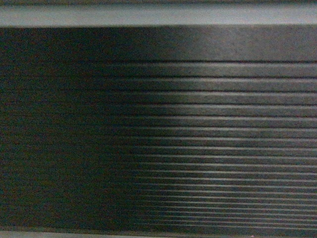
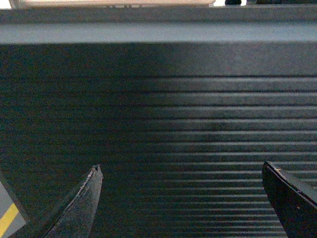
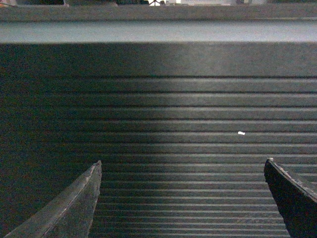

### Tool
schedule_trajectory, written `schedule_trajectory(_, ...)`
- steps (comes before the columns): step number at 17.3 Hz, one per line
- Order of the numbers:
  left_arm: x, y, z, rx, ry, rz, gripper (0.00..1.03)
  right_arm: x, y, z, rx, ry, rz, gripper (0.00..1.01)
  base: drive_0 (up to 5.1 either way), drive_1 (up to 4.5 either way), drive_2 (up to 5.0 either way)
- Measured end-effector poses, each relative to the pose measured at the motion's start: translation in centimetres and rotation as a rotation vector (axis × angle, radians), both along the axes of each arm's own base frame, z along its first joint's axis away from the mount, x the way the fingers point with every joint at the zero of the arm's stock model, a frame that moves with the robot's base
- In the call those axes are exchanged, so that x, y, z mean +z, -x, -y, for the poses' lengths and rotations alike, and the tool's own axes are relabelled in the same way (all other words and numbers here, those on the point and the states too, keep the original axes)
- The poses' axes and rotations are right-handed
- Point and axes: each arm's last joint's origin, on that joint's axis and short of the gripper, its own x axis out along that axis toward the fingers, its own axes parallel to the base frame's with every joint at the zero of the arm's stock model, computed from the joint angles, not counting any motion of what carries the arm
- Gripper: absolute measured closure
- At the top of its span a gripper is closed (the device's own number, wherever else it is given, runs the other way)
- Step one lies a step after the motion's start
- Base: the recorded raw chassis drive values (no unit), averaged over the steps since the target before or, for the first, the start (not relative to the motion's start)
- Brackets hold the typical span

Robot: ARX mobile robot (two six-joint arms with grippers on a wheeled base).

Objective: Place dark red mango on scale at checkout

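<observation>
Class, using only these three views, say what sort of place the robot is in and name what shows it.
Probably a shop counter, seen close up: a dark ribbed front under a grey ledge. Both open grippers, left and right, face it. No mango or scale in view.

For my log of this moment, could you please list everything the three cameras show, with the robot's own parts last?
Checkout: one, dark black-brown with a horizontally ribbed front, filling all three views.
Counter edge: one, pale grey band, along the top of the ribbed front.
White speck: one, on a rib, right of centre in the right wrist view.
Floor patch with a yellow stripe: one, grey, bottom left corner of the left wrist view.
Mango and scale: none visible.
Left gripper: one, black, open, empty.
Right gripper: one, black, open, empty.
</observation>
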Motion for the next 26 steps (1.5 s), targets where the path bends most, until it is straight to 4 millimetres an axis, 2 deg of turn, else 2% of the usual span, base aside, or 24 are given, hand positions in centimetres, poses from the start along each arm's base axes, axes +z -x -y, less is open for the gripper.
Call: schedule_trajectory(26, -0.03, 0.0, 0.0, 0.0, 0.0, -0.003, 0.05, -0.01, 0.0, 0.0, 0.0, 0.0, -0.002, 0.03, 0.0, 0.0, 0.0)
